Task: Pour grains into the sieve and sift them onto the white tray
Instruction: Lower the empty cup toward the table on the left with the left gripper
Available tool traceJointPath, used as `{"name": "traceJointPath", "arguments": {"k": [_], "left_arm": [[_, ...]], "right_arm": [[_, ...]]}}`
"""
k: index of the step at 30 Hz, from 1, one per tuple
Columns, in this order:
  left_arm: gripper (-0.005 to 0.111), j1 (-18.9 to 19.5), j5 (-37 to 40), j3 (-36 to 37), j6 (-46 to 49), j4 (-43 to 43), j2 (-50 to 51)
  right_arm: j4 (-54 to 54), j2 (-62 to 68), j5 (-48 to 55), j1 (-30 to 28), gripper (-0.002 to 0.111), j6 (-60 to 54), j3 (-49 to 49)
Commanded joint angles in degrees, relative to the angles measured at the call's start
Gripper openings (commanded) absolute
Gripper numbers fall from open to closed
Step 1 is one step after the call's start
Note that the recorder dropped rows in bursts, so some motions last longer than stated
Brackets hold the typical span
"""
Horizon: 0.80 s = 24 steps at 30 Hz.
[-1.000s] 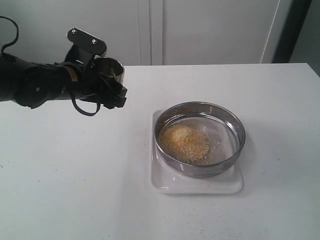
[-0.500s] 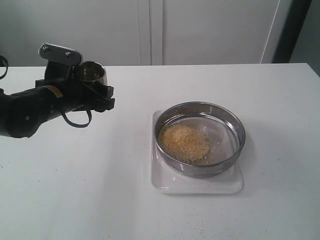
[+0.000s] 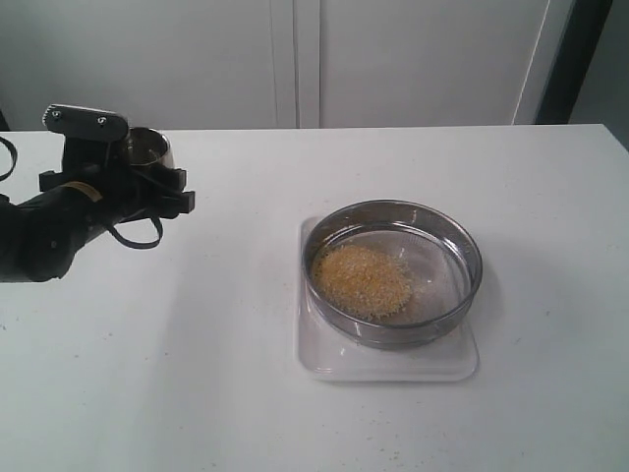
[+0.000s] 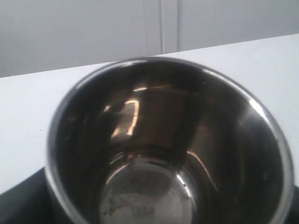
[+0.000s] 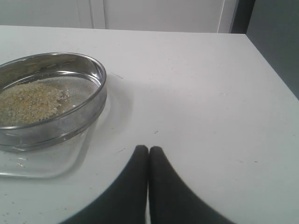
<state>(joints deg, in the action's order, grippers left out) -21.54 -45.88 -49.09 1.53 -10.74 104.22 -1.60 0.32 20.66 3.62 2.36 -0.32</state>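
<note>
Our left gripper [image 3: 157, 187] clasps the empty cup [image 3: 147, 147], well apart from the sieve [image 3: 472, 264]; our right gripper [image 5: 148, 150], pressed together, waits nearer it.

No readable text, brand, number or sign in any of the three views. Small tan patch [image 3: 86, 192] on the left arm [image 3: 44, 231], perhaps a label, but too small and blurred to read.
</note>
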Motion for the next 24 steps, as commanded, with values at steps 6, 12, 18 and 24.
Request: {"name": "traceJointPath", "arguments": {"k": [6, 12, 18, 24], "left_arm": [[0.000, 2.9, -10.0, -0.1, -3.3, 1.1, 5.5], [0.000, 2.9, -10.0, -4.3, -5.8, 7.9, 9.9], [0.000, 2.9, -9.9, -8.2, -6.6, 8.3, 13.9], [0.000, 2.9, -10.1, -9.0, -6.9, 7.0, 16.6]], "right_arm": [[-0.1, -0.3, -0.6, -0.3, 0.000, -0.1, 0.3], [-0.1, -0.3, -0.6, -0.3, 0.000, -0.1, 0.3], [-0.1, -0.3, -0.6, -0.3, 0.000, -0.1, 0.3], [-0.1, -0.3, -0.6, -0.3, 0.000, -0.1, 0.3]]}}
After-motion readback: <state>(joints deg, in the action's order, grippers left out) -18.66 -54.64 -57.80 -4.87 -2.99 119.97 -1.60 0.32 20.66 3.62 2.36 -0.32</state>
